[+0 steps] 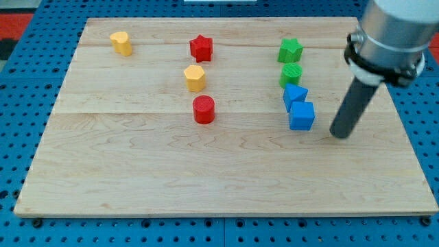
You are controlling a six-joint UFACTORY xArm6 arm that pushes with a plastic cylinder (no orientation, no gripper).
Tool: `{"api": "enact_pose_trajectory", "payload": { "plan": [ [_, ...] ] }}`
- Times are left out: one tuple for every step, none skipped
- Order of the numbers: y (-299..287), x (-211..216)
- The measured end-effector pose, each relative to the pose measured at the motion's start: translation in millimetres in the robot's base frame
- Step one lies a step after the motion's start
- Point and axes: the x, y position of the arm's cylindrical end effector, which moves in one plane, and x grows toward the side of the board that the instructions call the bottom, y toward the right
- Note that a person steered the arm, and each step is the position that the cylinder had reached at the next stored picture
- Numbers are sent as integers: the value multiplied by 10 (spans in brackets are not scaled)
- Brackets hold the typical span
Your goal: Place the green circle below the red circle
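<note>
The green circle stands at the view's upper right, just below a green star and touching a blue block below it. The red circle stands near the board's middle, well to the left of the green circle. My tip rests on the board at the right, to the right of the blue cube and below and right of the green circle, apart from all blocks.
A red star and a yellow hexagon stand above the red circle. A yellow block stands at the top left. The wooden board lies on a blue pegboard; the arm's grey body hangs over the right edge.
</note>
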Motion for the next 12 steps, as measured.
{"api": "enact_pose_trajectory", "payload": {
  "plan": [
    [-1,-860],
    [-248,-1057],
    [-354,-1097],
    [-791,-1072],
    [-1473,-646],
    [-1496,-978],
    [-2003,-852],
    [-1914,-666],
    [-1745,-342],
    [-1480,-158],
    [-1150,-193],
    [-1042,198]
  ]
}}
